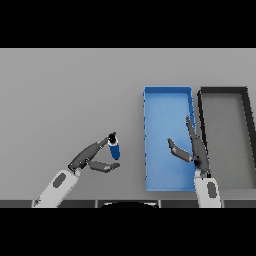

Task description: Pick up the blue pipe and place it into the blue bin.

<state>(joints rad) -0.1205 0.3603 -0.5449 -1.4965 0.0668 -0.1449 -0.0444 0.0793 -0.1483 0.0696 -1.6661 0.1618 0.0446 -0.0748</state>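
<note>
2 arms show, each with a white forearm shell bearing a dark grey oval inset. The left hand (95,159) and right hand (196,150) are dark grey to black, with slim segmented fingers and a thumb.

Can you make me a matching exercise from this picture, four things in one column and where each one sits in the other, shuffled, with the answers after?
Things:
1. blue pipe
2. blue bin
3. dark bin
4. right hand

Places:
A. farthest to the right on the table
B. over the blue bin's right side, fingers straight
C. at the left hand's fingertips, left of the blue bin
D. between the pipe and the dark bin

Pairs: 1-C, 2-D, 3-A, 4-B
</note>
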